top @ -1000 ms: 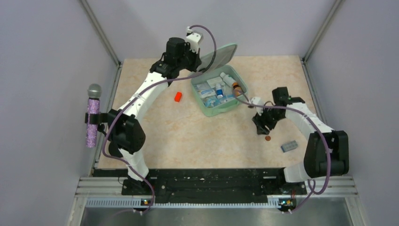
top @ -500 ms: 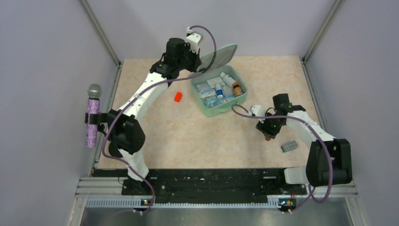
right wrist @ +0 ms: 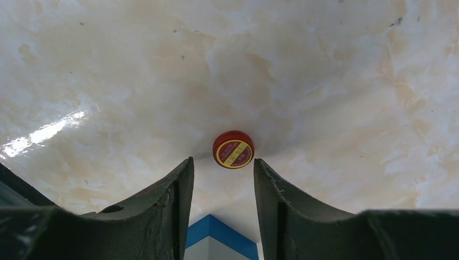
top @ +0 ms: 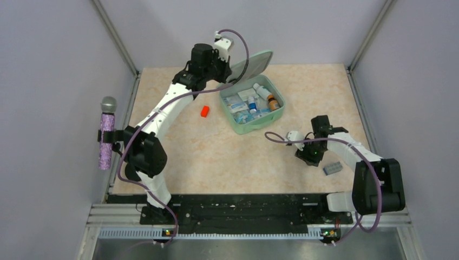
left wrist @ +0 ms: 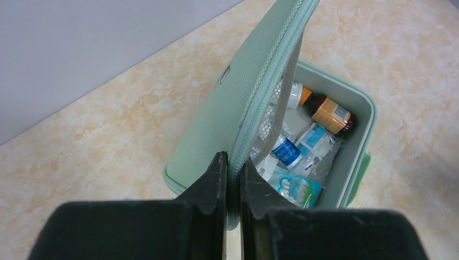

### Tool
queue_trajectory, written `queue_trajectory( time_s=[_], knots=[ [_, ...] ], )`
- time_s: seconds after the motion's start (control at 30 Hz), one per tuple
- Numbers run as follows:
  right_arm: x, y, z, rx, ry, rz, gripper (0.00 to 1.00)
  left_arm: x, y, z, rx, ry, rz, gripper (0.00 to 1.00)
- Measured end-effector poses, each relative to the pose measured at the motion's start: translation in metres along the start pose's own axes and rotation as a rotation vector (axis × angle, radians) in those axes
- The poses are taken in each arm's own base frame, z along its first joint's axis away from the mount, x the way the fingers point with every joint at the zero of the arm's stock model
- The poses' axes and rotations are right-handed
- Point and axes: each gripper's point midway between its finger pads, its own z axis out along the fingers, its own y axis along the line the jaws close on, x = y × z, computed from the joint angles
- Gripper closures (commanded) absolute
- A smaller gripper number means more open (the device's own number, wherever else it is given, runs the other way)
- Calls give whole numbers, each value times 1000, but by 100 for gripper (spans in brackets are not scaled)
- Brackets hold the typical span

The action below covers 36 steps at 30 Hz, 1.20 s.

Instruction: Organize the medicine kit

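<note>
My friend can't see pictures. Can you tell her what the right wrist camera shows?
A small round red tin with a yellow label lies on the pale marbled table, just beyond two dark fingers that stand apart without touching it. Something blue and white peeks in at the bottom edge.

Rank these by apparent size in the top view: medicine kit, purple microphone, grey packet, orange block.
1. medicine kit
2. purple microphone, though it may sit nearer the camera
3. grey packet
4. orange block, clearly smaller
</note>
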Motion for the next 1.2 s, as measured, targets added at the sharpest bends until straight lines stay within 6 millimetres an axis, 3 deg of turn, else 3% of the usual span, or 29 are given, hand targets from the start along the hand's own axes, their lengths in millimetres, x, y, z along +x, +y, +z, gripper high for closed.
queue_trajectory(
  time_s=[0.5,0.63,0.73,0.9,1.03,1.1,1.2],
  knots=[
    [-3,-1,8,22,11,-37,82,0,0,0,0,0,0,100],
    [-7,-2,4,17,6,-22,84,0,0,0,0,0,0,100],
    [-25,-15,-7,35,-43,3,84,0,0,0,0,0,-1,100],
    [-81,-46,-42,87,-228,51,83,0,1,0,1,0,-2,100],
    [-121,-69,-69,126,-361,99,68,0,2,-1,2,0,-4,100],
    [-129,-74,-73,140,-383,102,62,0,3,-1,3,-1,-7,100],
    [-120,-68,-62,129,-347,100,58,0,4,-1,4,-2,-12,100]
  ],
)
